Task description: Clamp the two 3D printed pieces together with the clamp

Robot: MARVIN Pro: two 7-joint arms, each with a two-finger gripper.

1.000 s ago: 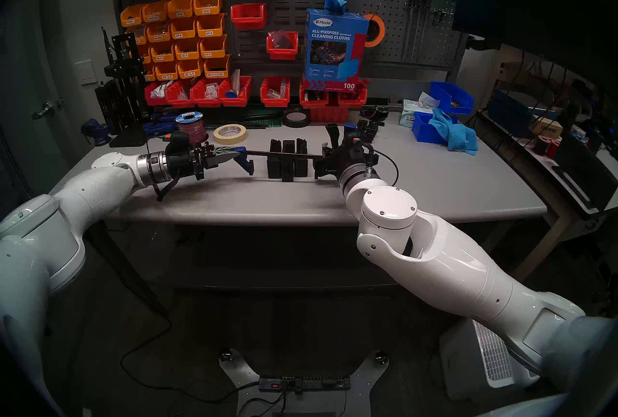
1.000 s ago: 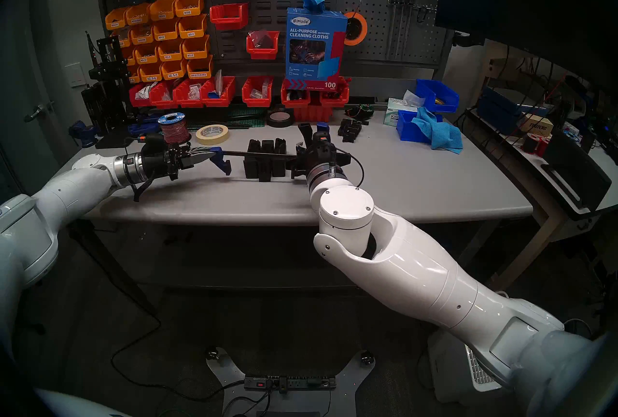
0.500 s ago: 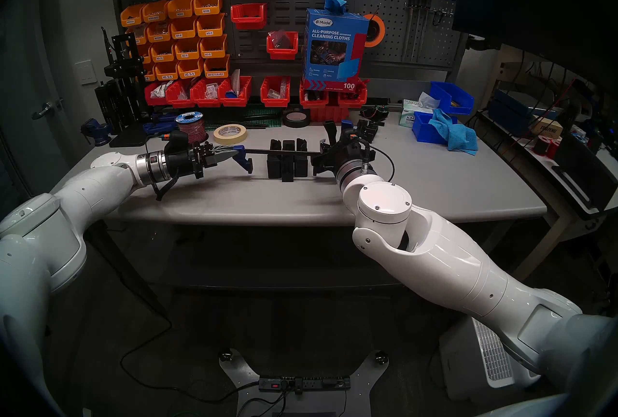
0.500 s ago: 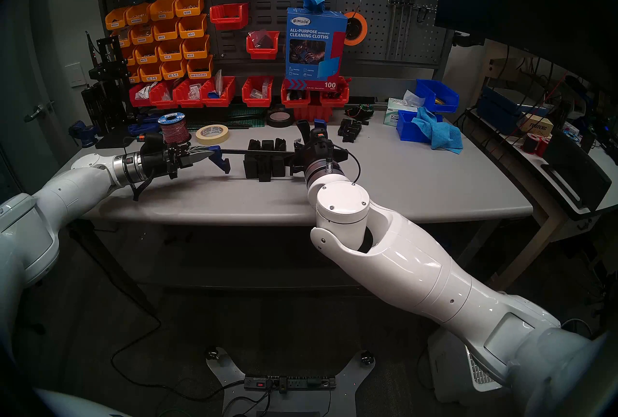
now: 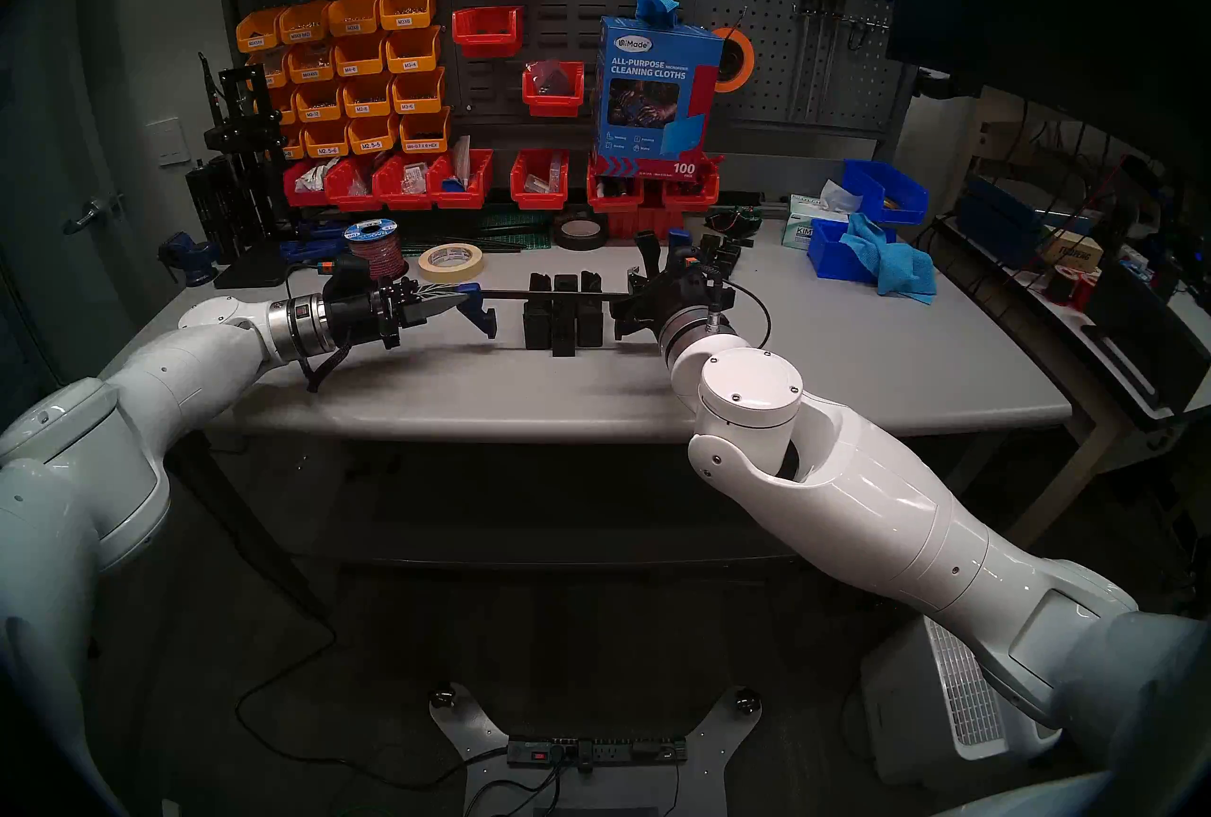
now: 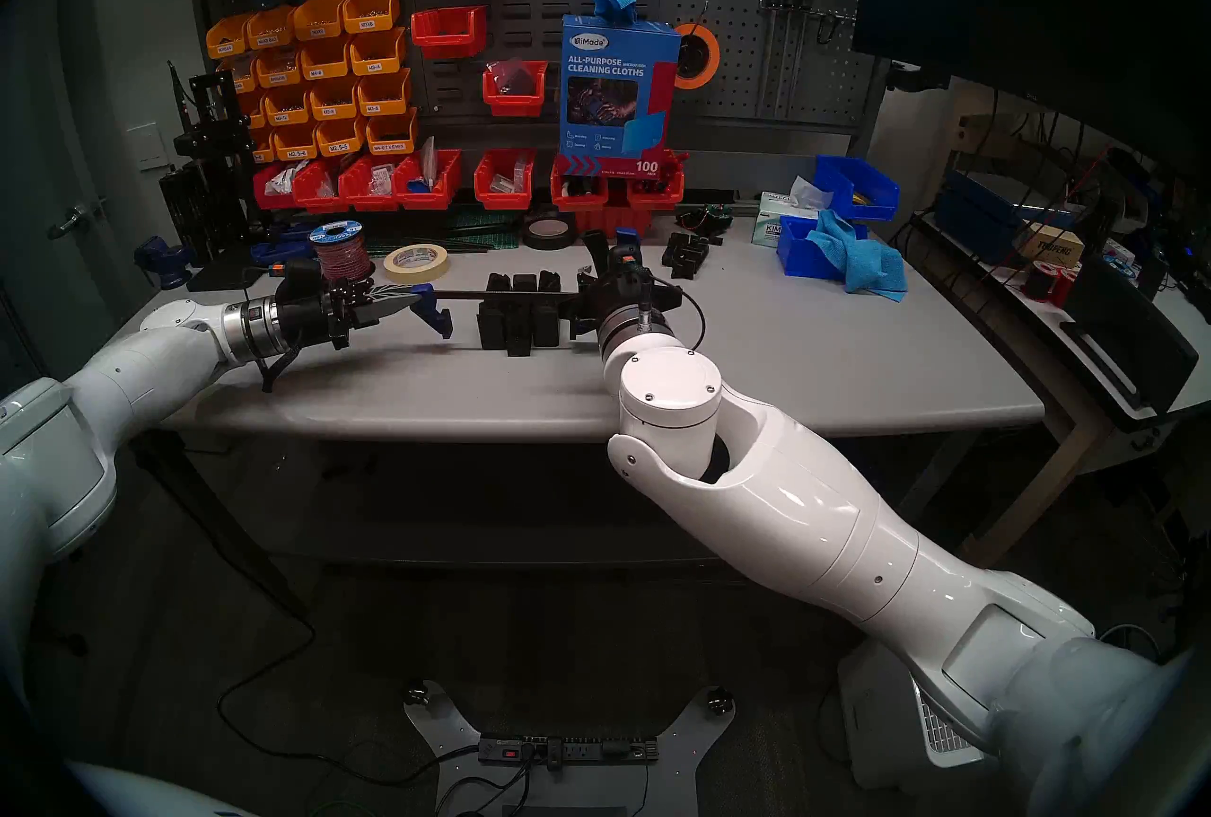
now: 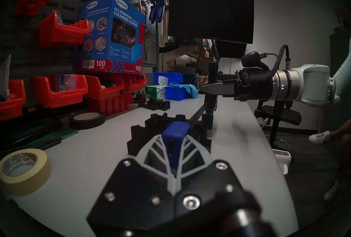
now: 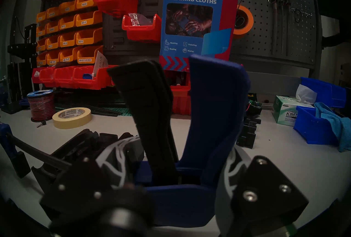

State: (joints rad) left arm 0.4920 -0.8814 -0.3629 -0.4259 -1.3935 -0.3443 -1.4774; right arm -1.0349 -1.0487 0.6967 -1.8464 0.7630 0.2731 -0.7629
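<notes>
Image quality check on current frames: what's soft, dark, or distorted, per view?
Head views: dim, fisheye bowing the table edge, the two 3D printed pieces lose detail in black. Left wrist: left gripper blurred, background sharp. Right wrist: right gripper and clamp handle soft, underexposed.

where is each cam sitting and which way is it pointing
Head stereo left: high on the head, looking down at the bench; both arms show, holding the clamp.
Head stereo right: nearly the same, shifted sideways.
Left wrist: low behind the left gripper, looking along the bar toward the right gripper.
Right wrist: behind the right gripper, facing the pegboard, handle between its fingers.
Shared: the two 3D printed pieces and the cloth box.
</notes>
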